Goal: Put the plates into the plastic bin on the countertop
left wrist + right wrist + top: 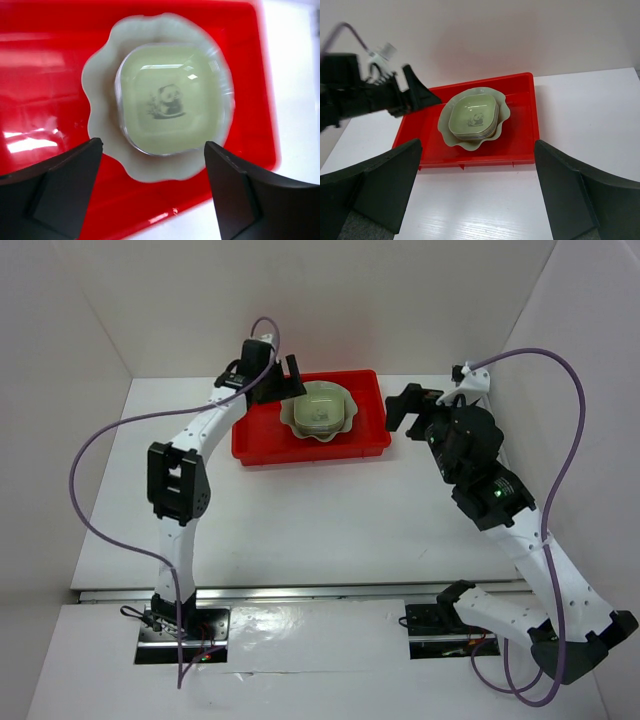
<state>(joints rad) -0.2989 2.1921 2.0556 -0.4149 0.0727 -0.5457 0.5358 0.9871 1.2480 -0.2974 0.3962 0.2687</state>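
The plates (320, 410) are stacked inside the red plastic bin (262, 445) at the back of the white countertop (300, 515). A green rounded-square plate with a panda print (165, 100) tops several others of the same size, all nested in the large pale-green scalloped plate (100, 107). My left gripper (154, 147) hovers open above the stack's left edge, nothing between its fingers; in the top view the left gripper (283, 385) is over the bin's left part. My right gripper (477, 150) is open and empty, right of the bin and facing it, with the stack (472, 117) ahead.
White walls close in the countertop at the back and on both sides. The bin's rim (520, 159) stands raised around the stack. The left arm's elbow (178, 480) sits over the table's left part. Purple cables loop beside both arms.
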